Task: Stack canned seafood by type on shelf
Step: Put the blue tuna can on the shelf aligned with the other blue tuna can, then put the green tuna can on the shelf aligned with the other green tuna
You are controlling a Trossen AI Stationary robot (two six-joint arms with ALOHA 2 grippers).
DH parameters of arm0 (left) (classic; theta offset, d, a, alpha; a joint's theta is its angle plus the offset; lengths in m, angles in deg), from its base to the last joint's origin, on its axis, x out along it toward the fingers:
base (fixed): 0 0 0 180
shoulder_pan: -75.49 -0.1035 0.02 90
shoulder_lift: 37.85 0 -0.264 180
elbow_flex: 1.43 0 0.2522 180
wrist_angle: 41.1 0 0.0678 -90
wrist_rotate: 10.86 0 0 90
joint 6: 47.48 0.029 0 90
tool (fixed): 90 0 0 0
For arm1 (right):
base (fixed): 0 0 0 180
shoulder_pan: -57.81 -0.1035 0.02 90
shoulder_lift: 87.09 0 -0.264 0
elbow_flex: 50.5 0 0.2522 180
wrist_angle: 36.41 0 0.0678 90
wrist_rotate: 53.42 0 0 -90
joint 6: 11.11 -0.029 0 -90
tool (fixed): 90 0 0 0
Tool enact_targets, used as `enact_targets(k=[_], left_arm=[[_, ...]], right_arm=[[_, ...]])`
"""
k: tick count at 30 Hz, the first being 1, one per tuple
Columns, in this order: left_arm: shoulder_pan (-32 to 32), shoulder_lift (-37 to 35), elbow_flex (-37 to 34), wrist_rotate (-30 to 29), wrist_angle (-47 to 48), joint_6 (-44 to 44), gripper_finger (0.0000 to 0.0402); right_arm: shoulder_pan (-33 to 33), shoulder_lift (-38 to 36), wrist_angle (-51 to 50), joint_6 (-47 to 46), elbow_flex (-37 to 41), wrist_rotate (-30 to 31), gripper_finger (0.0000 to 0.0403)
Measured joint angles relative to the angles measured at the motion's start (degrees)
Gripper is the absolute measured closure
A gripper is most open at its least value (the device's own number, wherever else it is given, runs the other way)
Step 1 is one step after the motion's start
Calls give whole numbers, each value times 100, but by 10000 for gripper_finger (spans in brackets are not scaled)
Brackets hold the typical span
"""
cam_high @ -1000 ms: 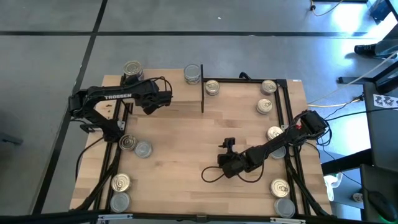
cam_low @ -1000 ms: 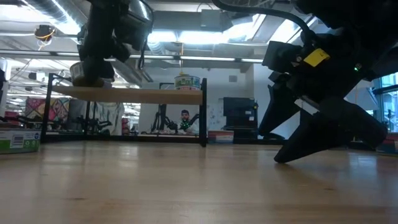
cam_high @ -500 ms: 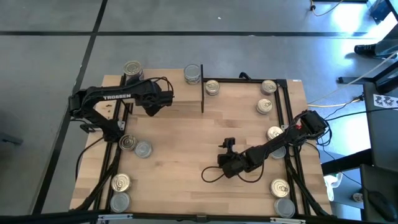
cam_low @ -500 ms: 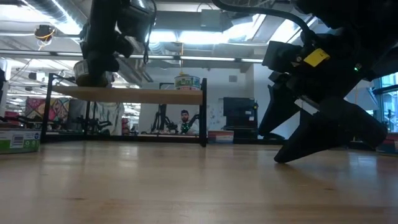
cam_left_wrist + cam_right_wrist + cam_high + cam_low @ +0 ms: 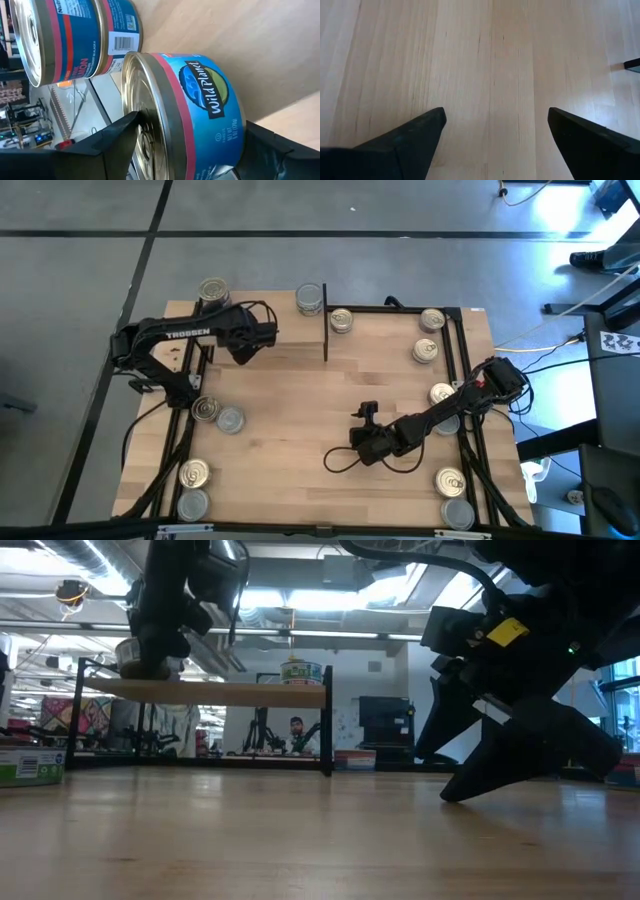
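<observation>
**High view.** Left gripper, at ten o'clock on the table, has edged a touch toward twelve o'clock over the last second, at the front edge of the shelf; right gripper has not moved, lying low just off table centre toward five o'clock; loose tins unchanged: pairs at one, three, five, seven and nine o'clock, one beside the shelf post at twelve; shelf already carries two stacked tins at eleven o'clock and one at twelve.

**Low view.** Blue-labelled tin hangs under the left gripper at plank height, about as high as a second ago; whether it rests on the plank I cannot tell; judgement: the placing step is in its last stretch, release not yet made.

**Left wrist view.** The dark fingers pinch the blue-labelled tin, one on each side; short round metal body, glossy blue paper label with a red band, ridged silver rim, pale lid; just beside it a stack of two tins, same shape, navy label, red band, barcode panel; smooth pale wood behind.

**Right wrist view.** Jaws spread wide, nothing between them; matt dark tapered fingers over bare light-wood tabletop, fine straight grain.
</observation>
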Motion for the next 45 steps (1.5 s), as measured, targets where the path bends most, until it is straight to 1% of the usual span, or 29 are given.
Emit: enact_targets(k=[8, 18, 24, 27, 32, 35, 38, 45], left_arm=[[-328, 0, 0, 7, 6, 46, 125], [-274, -1, 0, 3, -82, 341, 125], [-273, -2, 0, 2, -99, 356, 124], [-275, -2, -2, 43, -60, 245, 108], [-277, 0, -7, 105, -55, 235, 55], [-277, -1, -4, 69, -35, 218, 36], [-279, 0, 57, 80, 1, 221, 28], [-273, -13, 389, 77, -5, 354, 27]], right_arm=[[0, 0, 0, 0, 0, -15, 41], [-2, 0, 0, 0, -2, 13, 41], [-2, 0, 0, 0, -2, 11, 41], [-2, 0, 0, -1, -2, 11, 41], [-2, 0, 0, -2, -2, 11, 41], [-2, 0, 0, -1, -2, 11, 41], [0, 0, 0, -1, -2, 11, 41], [0, 0, 2, 0, -2, 14, 41]])
